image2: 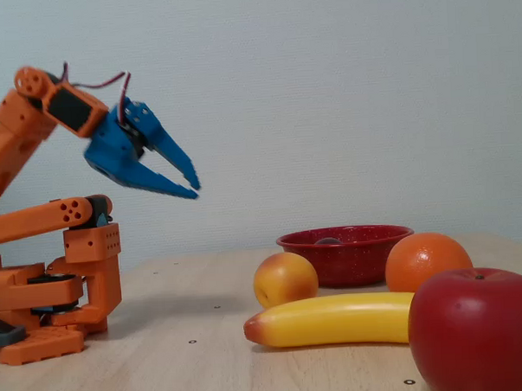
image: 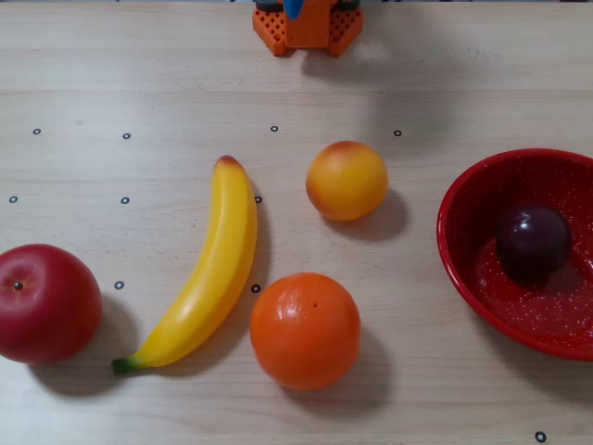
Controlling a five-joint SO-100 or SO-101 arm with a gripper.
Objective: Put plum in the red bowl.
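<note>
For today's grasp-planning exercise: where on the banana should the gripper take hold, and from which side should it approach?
Grip the banana across its thick middle, coming straight down from above. It lies flat, and bare table shows along both long sides there, whereas the orange crowds its lower part. The gripper hangs closed, away from the fruit.

The plum (image: 533,239) sits inside the red bowl (image: 460,243) at the right edge, well apart from the peach (image: 346,180), orange (image: 305,330), banana (image: 208,272) and apple (image: 44,303).

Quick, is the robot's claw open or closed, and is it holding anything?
Gripper: closed, holding nothing, up in the air near its base.
</note>
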